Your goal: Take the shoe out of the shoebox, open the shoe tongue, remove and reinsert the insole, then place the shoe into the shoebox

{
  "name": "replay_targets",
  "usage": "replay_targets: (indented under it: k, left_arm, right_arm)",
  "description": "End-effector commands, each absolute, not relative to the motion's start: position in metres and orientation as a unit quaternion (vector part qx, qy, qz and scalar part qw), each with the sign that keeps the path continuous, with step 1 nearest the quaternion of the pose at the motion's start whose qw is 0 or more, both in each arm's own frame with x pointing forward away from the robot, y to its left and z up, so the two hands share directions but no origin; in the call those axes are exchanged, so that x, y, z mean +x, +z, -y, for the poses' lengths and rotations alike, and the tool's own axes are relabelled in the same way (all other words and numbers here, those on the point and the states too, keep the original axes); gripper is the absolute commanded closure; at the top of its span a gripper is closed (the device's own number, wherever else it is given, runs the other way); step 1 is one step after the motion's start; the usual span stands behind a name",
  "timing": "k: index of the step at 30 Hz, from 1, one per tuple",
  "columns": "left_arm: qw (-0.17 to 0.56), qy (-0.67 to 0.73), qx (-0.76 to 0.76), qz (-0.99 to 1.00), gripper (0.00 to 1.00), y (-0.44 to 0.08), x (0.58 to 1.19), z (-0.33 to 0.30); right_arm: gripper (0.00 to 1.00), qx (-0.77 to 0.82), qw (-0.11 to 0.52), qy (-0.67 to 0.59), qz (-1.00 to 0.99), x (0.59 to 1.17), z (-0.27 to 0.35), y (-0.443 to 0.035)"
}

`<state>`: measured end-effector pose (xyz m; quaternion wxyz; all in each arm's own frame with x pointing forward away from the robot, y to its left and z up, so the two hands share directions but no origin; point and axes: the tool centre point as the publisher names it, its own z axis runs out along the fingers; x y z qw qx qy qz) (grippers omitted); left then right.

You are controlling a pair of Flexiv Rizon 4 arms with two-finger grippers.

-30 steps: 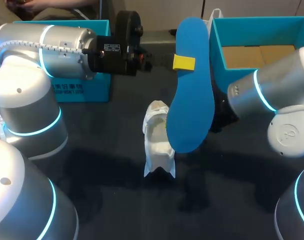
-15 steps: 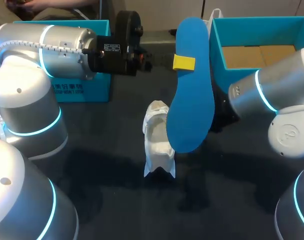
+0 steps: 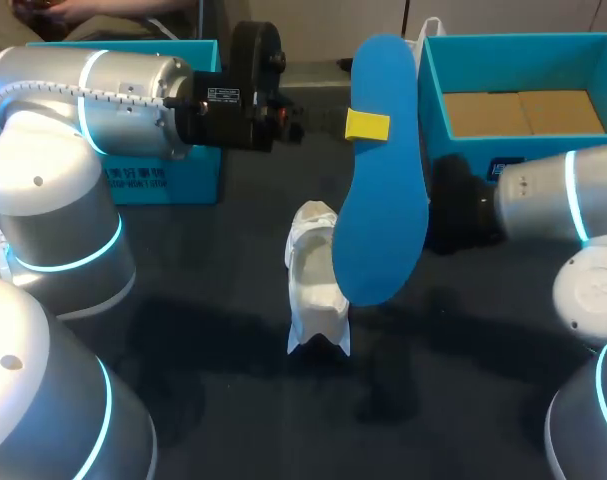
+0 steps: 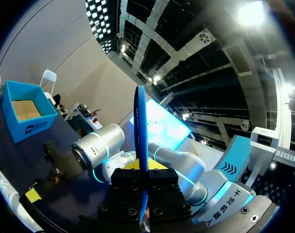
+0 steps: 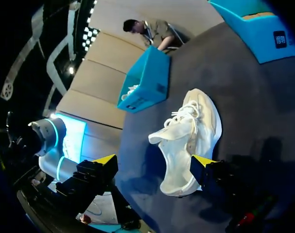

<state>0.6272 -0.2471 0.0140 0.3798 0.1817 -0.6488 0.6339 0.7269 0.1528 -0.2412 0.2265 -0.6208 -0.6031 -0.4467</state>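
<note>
From above, the left gripper (image 3: 367,125) is clamping the blue insole (image 3: 383,220) and holding it upright over the table (image 3: 213,400). The white shoe (image 3: 316,285) is lying on the table just beside the insole's lower end, outside the shoebox (image 3: 433,100) at the far right. The right arm (image 3: 553,195) is sitting low at the right, with its fingers hiding behind the insole.

In the left wrist view, the insole (image 4: 141,126) is showing edge-on, pinched between the left gripper's fingers. A white sliver beside the gripper is probably the shoe (image 4: 2,187).

In the right wrist view, the right gripper (image 5: 154,161) is standing wide apart, gripping nothing. The shoe (image 5: 191,136) is resting just ahead of it, and a blue box (image 5: 145,80) is sitting beyond.
</note>
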Motion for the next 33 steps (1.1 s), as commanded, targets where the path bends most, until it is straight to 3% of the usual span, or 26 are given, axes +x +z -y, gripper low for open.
replay_targets:
  k: [1, 23, 33]
  left_arm:
    - [0.379, 0.634, 0.182, 0.649, 1.0, 0.013, 0.627, 0.248]
    - [0.379, 0.634, 0.182, 0.649, 1.0, 0.013, 0.627, 0.248]
    - [0.285, 0.626, 0.054, 0.724, 1.0, -0.009, 0.636, 0.226]
  right_arm:
    - [0.0, -0.578, 0.283, -0.5, 0.579, 0.719, -0.137, -0.228]
    - [0.0, -0.54, 0.379, -0.493, 0.568, 0.742, -0.091, -0.157]
    - [0.0, -0.528, 0.39, -0.501, 0.564, 0.747, -0.089, -0.129]
